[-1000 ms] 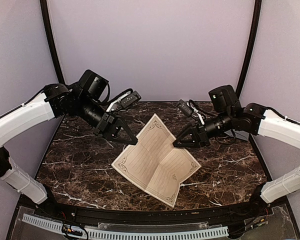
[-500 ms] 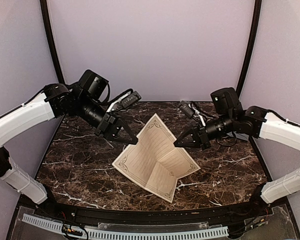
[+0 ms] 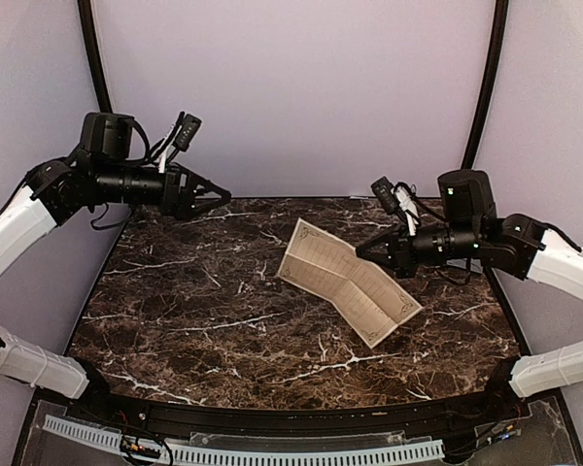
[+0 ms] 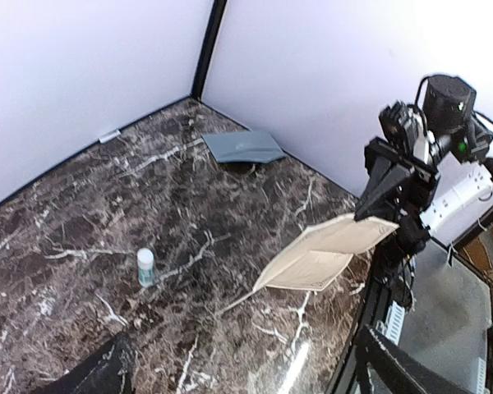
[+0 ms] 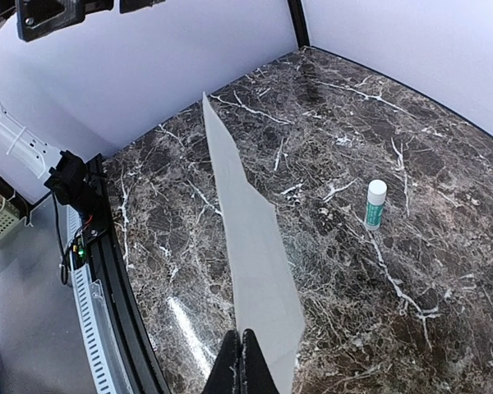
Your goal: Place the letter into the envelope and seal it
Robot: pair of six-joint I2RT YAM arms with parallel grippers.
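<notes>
The cream-tan letter (image 3: pixel 345 279) hangs open and creased above the middle of the marble table, held up at the middle of its back edge. My right gripper (image 3: pixel 366 254) is shut on that edge. In the right wrist view the letter (image 5: pixel 255 246) runs away from the closed fingertips (image 5: pixel 245 349) as a narrow grey strip seen from behind. My left gripper (image 3: pixel 214 197) is high at the back left, well clear of the paper, with its fingers (image 4: pixel 107 369) spread wide and nothing between them. The slate-grey envelope (image 4: pixel 242 148) lies flat by the right wall, shown only in the left wrist view.
A small white and green glue stick (image 4: pixel 145 267) stands upright on the marble (image 5: pixel 375 203), apart from the paper. The table's black front rim (image 3: pixel 291 413) and a white cable tray (image 3: pixel 272 451) run along the near edge. Walls close in the back and sides.
My left gripper opened, let go of the letter's left edge and swung up and back to the left. The sheet has swung round and now hangs from the right gripper alone.
</notes>
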